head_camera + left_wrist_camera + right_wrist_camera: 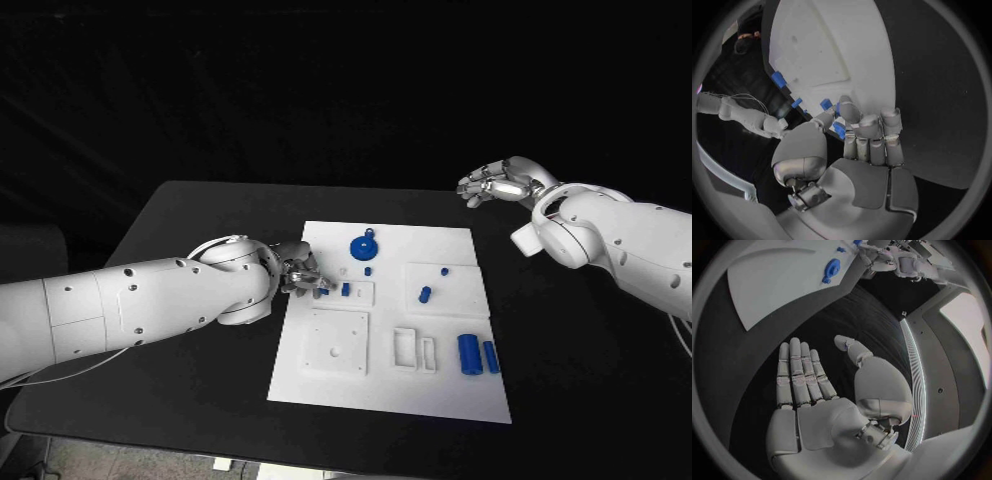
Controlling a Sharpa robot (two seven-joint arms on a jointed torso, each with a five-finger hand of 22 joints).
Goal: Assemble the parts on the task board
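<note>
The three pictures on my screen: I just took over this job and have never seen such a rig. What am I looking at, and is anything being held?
The square picture looks down from the robot's head at a black table with the white task board. The two round pictures come from cameras at each wrist, behind that arm's own robot hand. The left robot hand is at the board's edge, its fingers curled above a small blue part, holding nothing. The right robot hand hangs open above bare table, holding nothing. On the board lie a round blue piece, two blue cylinders and several smaller blue pieces.
</note>
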